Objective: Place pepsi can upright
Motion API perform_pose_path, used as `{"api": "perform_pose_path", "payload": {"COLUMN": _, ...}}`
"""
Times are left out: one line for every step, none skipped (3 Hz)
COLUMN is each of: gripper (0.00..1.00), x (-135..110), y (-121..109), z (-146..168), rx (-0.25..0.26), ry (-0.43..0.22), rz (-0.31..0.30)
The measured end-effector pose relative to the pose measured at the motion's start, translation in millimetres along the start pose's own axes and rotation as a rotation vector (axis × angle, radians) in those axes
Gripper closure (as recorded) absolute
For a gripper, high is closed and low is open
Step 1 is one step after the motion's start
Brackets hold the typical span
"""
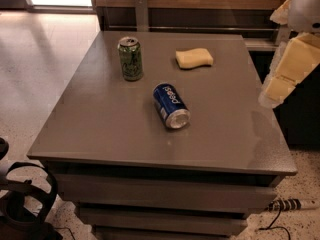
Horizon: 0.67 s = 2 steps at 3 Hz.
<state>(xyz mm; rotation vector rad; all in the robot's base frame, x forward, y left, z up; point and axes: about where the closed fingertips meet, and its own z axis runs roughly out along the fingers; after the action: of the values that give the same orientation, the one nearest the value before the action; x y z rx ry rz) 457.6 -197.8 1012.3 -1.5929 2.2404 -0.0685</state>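
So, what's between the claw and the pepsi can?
Only bare table before the pepsi can; the claw sits by the table's right edge, in the camera view.

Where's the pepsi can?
Camera view: the pepsi can lies sideways mid-table, front-right of the green can; the gripper hangs by the table's right edge.

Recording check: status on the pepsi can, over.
Gripper at right, above the table surface, clear of the pepsi can. Pepsi can on its side mid-table, not upright. Green can and sponge apart behind it; nothing blocking.
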Motion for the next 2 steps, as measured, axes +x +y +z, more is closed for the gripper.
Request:
{"api": "perform_pose_path", "payload": {"gripper": 0.00, "x": -33.8, "y": -9.9, "z": 5.5, "rx": -0.056, "ry": -0.040, "rz": 0.112}}
{"api": "perform_pose_path", "payload": {"gripper": 0.00, "x": -59.7, "y": -16.6, "z": 21.3, "rx": -0.087, "ry": -0.038, "rz": 0.249}}
